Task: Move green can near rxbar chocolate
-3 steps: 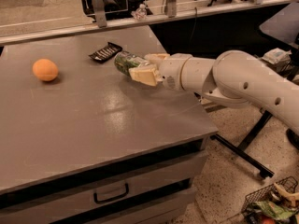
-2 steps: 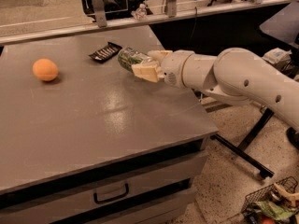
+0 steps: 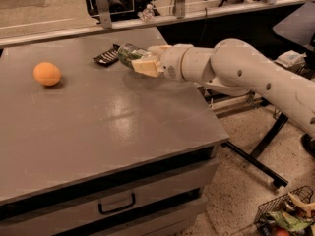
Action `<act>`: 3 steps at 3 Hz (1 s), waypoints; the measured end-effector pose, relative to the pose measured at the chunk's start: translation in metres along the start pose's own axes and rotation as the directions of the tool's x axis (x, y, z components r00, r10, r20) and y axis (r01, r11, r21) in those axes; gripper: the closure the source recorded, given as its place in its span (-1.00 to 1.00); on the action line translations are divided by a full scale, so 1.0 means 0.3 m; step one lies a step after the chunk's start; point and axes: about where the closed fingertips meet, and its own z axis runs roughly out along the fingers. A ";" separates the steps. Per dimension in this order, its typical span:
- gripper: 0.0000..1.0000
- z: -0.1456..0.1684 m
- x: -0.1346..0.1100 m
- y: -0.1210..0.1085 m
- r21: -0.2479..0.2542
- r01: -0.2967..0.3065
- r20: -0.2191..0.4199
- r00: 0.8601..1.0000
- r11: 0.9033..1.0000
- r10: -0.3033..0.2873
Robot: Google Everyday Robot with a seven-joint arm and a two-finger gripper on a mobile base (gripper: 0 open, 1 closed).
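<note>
Green can (image 3: 127, 55) sits tilted in the claw (image 3: 141, 59), which pinches it over the far part of the grey desk (image 3: 113, 127), just beside the black rxbar chocolate (image 3: 106, 57). The orange (image 3: 47, 73) lies well apart to the left. Judging by this, the carry is almost over and the placing step is at hand: next the arm needs to lower the can onto the desk beside the bar without knocking it, then let go. Compared with a second ago, can and claw are farther back and closer to the bar.
</note>
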 end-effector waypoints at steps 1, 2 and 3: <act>1.00 0.061 0.010 -0.002 -0.012 -0.016 0.006 1.000 1.000 0.016; 0.51 0.139 0.037 0.002 -0.040 -0.051 0.023 0.998 0.998 0.052; 0.05 0.173 0.050 -0.001 -0.050 -0.069 0.030 0.997 0.996 0.070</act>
